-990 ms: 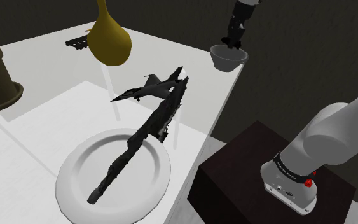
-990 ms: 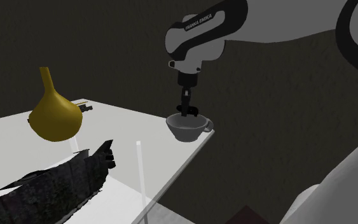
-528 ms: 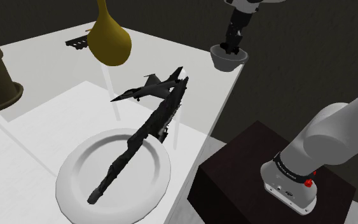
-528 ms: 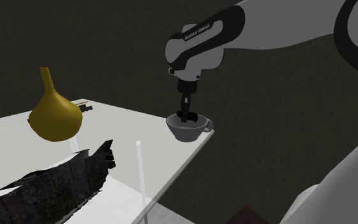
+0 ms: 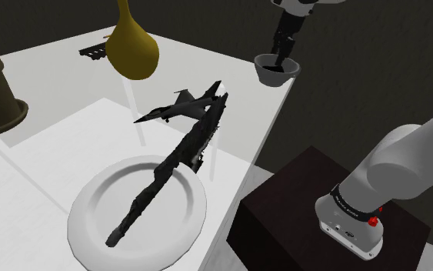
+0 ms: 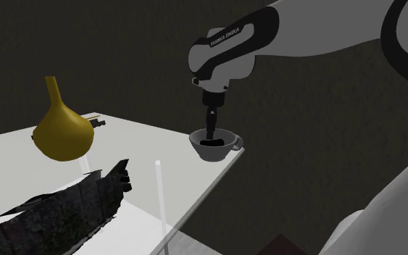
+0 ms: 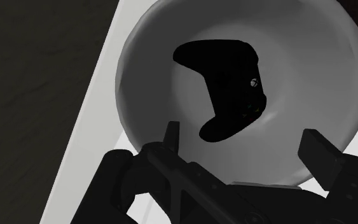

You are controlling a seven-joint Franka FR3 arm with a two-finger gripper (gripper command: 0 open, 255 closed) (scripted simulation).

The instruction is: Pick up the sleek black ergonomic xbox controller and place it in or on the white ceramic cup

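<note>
- Xbox controller [image 7: 228,89]: flat matt black, no sheen.
- Cup [image 7: 145,70]: smooth pale grey inside, softly shaded.
- Gourd-shaped vase [image 5: 132,51]: smooth mustard surface, faint sheen.
- Plate [image 5: 180,219]: smooth plain white.
- Long dark object [image 5: 164,173] on the plate: rough, mottled black.

the gripper [image 6: 211,133] has sunk from just above the white cup [image 6: 208,153] to its rim in the past second. the cup's bowl, pale before, now shows dark. the black controller [image 7: 225,89] lies inside it, with the fingers [image 7: 315,149] spread clear of it.
</note>
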